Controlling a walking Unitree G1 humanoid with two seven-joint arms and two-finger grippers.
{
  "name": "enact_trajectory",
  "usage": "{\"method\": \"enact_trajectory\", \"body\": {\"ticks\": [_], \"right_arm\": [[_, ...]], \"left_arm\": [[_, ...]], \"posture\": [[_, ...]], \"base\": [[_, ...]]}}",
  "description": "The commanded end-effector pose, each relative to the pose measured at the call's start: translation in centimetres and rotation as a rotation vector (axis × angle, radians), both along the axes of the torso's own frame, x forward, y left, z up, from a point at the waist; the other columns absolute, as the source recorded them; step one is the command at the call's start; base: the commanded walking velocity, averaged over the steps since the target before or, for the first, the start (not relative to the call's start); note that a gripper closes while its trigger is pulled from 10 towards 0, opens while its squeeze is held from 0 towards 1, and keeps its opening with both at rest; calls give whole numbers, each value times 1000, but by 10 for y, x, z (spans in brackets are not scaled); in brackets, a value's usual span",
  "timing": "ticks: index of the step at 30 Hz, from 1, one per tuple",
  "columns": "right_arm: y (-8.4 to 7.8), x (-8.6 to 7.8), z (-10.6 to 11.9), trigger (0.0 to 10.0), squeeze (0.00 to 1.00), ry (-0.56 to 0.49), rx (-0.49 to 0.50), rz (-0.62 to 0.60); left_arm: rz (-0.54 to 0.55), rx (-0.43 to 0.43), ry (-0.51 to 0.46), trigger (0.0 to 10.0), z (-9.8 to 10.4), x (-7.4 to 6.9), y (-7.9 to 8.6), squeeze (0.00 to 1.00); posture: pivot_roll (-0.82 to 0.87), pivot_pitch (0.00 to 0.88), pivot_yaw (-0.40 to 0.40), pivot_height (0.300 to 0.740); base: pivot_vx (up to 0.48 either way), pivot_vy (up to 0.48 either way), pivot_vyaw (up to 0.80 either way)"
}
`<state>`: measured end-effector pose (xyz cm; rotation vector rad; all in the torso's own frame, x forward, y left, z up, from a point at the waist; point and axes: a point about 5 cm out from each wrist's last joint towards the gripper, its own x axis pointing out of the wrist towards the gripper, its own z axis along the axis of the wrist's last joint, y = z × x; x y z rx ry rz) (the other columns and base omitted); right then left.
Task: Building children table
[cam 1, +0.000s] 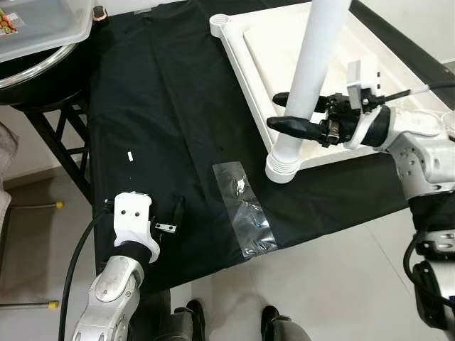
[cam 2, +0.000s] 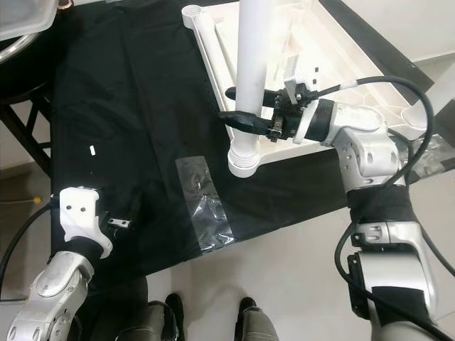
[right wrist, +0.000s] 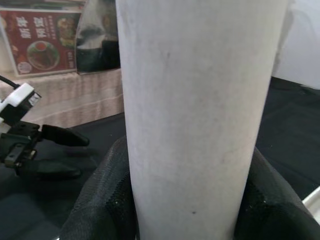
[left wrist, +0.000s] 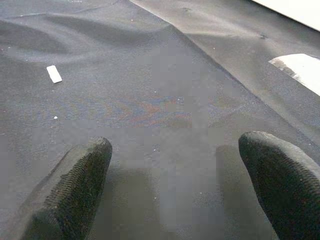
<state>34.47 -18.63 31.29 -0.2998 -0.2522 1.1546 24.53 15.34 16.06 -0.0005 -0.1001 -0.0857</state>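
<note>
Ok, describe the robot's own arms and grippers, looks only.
Both arms are silver metal with black joint bands. The left gripper has rounded, textured black fingers behind a white wrist block with two small holes; a black cable runs down the forearm. The right gripper has long black fingers, a white bracket on top and a looping black cable.

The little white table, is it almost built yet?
Not yet. The white tabletop lies upside down on the black cloth. One white leg stands upright in its near corner, and the right gripper is shut around it, so that leg is the one in hand. The far corner socket has no leg. The left gripper is open over the cloth.
</note>
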Motion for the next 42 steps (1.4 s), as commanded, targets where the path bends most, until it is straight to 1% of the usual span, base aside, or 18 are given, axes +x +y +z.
{"method": "enact_trajectory", "body": {"ticks": [1,2,3,5,10,14,17,20,22,23,24,29,34,36,40,41,42], "right_arm": [[-8,9,-34,10000,0,130,-57,-124],[-7,10,-37,10000,0,129,-42,-166],[-7,10,-37,10000,0,129,-42,-166],[-2,11,-42,10000,0,115,-28,-228],[4,6,-40,10000,0,89,11,-255],[13,-1,-33,10000,0,71,84,-292],[18,-3,-30,10000,0,66,107,-309],[25,-4,-26,10000,0,64,176,-376],[26,-5,-26,10000,0,68,189,-394],[30,-7,-26,10000,0,67,199,-410],[36,-13,-28,10000,0,66,210,-429],[47,-22,-32,10000,0,79,220,-443],[58,-29,-43,10000,0,104,204,-475],[58,-29,-43,10000,0,104,204,-475],[63,-32,-42,10000,0,93,177,-465],[65,-34,-37,10000,0,61,159,-427],[65,-34,-37,10000,0,61,159,-427]], "left_arm": [[10,1,34,10000,-6,-3,2,0],[10,1,35,10000,-7,-3,2,0],[10,1,35,10000,-7,-3,2,0],[11,1,35,10000,-7,-3,2,0],[12,2,35,10000,-7,-3,3,0],[11,2,36,10000,-7,-2,3,0],[11,2,37,10000,-7,-2,3,0],[12,3,38,10000,-7,-2,4,0],[12,3,38,10000,-7,-2,4,0],[13,4,38,10000,-8,-2,4,0],[16,4,38,10000,-8,-2,4,0],[17,4,38,10000,-8,-2,5,0],[12,3,39,10000,-8,0,5,0],[12,3,39,10000,-8,0,5,0],[13,1,39,10000,-8,0,4,0],[15,-1,38,10000,-8,1,4,0],[15,-1,38,10000,-8,1,4,0]], "posture": [[71,368,41,740],[69,367,40,740],[69,367,40,740],[69,367,40,740],[68,366,41,740],[64,365,43,740],[64,363,42,740],[64,362,42,740],[64,362,42,740],[65,360,40,740],[64,359,41,740],[60,359,44,740],[55,356,47,740],[55,356,47,740],[54,353,42,740],[51,351,39,740],[51,351,39,740]], "base": [[0,0,0],[0,0,0],[0,0,0],[0,0,0],[0,0,0],[0,0,0],[0,0,0],[0,0,0],[0,0,0],[0,0,0],[0,0,0],[0,0,0],[0,0,0],[0,0,0],[0,0,0],[0,0,0],[0,0,0]]}}
